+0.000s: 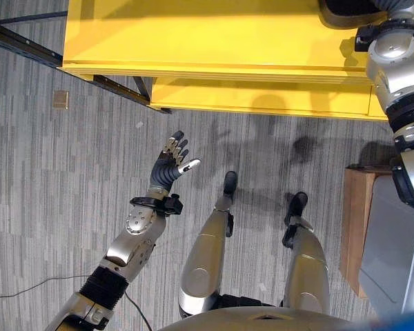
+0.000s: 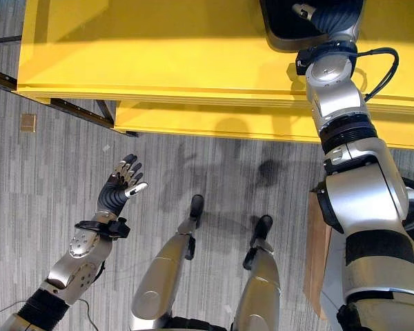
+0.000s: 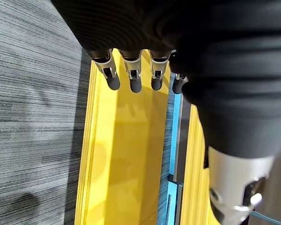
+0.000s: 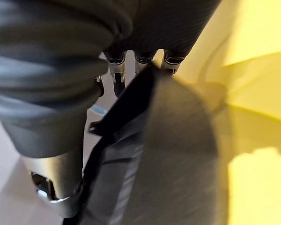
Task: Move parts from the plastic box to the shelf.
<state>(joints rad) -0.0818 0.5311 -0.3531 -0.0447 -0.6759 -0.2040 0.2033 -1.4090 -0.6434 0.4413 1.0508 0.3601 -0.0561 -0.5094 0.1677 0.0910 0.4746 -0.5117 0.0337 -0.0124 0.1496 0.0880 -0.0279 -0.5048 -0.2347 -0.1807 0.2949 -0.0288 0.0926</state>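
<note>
A dark grey part (image 2: 290, 27) lies on the yellow shelf (image 2: 159, 55), under the right hand (image 2: 324, 14), whose fingers are spread at its edge. The left hand (image 1: 172, 162) hangs apart over the floor, fingers spread, holding nothing.

Bright, even light; soft floor shadows; the right wrist view seems blurred

This looks like a workshop or storage area of a factory: a bright yellow metal shelf (image 1: 214, 41) on dark steel rails (image 1: 21, 43) stands over grey striped carpet flooring (image 1: 48, 179), beyond the left robot hand (image 1: 172, 162), and a wooden crate (image 1: 359, 221) sits far to the side.
</note>
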